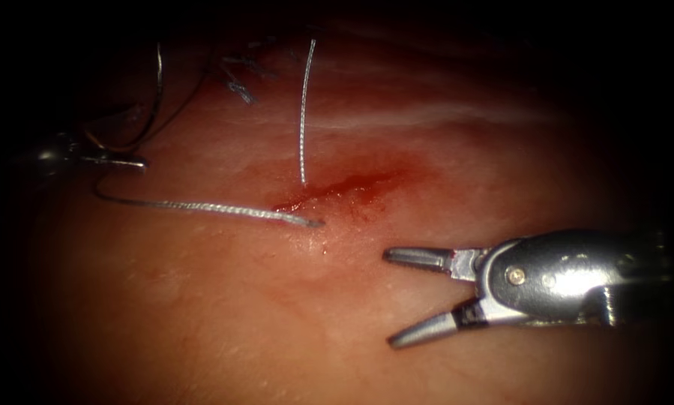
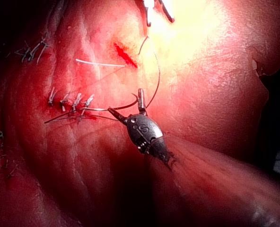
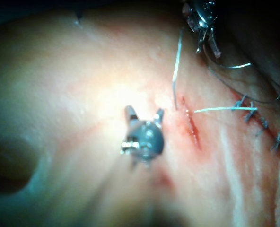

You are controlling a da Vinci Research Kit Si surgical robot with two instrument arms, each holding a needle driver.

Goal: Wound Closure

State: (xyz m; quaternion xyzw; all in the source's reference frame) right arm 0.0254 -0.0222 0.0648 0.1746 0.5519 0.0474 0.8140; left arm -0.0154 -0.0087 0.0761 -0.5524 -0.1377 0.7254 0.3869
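The cut (image 1: 337,191) is a short red slit in the tissue (image 1: 202,315). Two strands of thread (image 1: 217,208) meet the tissue at it: one runs in from the left, one comes down from above (image 1: 303,112). My right tool (image 1: 389,298) hovers to the right of and below the cut, jaws open, holding nothing. At the far left my left tool (image 1: 115,160) sits in shadow. Its jaws stand spread in the left wrist view (image 2: 128,105). The curved needle (image 1: 155,105) arcs beside it, out of the tissue, with its end against one jaw.
A row of earlier stitches (image 2: 71,101) with cut thread ends lies left of the cut, also seen as stitches (image 3: 258,116) in the right wrist view. Red fluid (image 1: 366,184) wets the tissue around the cut. A dark hollow (image 3: 10,165) marks the tissue.
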